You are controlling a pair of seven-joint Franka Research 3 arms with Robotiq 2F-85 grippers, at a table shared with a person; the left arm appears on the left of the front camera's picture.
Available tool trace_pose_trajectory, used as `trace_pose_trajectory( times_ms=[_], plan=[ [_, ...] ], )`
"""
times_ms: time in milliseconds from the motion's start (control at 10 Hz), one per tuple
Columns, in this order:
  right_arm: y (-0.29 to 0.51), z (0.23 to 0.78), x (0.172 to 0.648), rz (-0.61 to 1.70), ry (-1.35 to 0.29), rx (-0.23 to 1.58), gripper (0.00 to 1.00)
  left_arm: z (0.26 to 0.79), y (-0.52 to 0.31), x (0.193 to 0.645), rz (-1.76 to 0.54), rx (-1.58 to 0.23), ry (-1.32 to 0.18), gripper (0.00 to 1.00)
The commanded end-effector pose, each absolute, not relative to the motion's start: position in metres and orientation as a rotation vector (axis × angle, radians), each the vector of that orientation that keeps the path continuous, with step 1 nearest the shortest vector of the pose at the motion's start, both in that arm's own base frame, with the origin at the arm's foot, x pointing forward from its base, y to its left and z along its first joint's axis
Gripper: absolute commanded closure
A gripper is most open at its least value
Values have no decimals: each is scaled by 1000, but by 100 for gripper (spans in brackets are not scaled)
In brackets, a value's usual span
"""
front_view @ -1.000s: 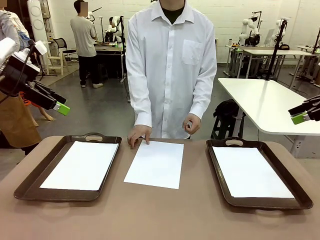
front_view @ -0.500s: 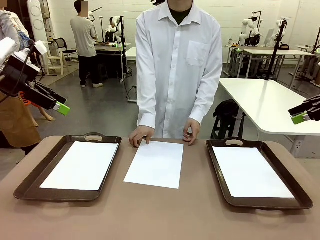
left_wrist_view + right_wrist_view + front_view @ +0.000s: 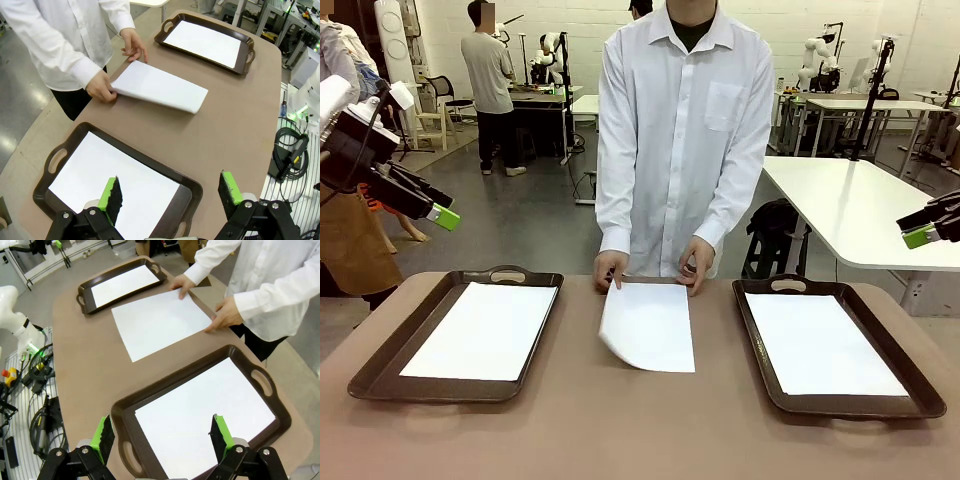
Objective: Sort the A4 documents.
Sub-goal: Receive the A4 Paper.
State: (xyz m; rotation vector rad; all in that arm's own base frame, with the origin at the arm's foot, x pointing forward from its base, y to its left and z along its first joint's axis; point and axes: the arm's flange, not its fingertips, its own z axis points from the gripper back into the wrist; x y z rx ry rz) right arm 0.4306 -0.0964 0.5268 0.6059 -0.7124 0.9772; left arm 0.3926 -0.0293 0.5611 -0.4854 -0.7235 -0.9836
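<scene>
Three A4 documents were seen, all plain blank white sheets. One sheet [image 3: 480, 330] was laid flat in the left tray [image 3: 380, 365], another [image 3: 823, 343] in the right tray [image 3: 920, 395], each with its long axis running from the robot's side toward the person. The middle sheet [image 3: 648, 326] was on the bare table [image 3: 640, 430] between the trays, long axis likewise toward the person, its left edge lifted and curled. Its far corners were pinched by the person's two hands [image 3: 610, 268] [image 3: 696, 262], partly closed on the paper; the exact grip was hard to make out. The left gripper [image 3: 170, 192] and right gripper [image 3: 162, 432] were held above the trays, jaws spread wide, nothing between them.
</scene>
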Motion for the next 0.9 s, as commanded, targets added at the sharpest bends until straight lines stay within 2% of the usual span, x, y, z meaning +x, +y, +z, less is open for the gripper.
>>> trace_pose_trajectory(
  times_ms=[0,800],
  plan=[
    [-95,527,430,980,-711,611,0,561,-28,393,-988,-502,-733,0],
    [-95,527,430,980,-711,611,0,561,-28,393,-988,-502,-733,0]
  ],
)
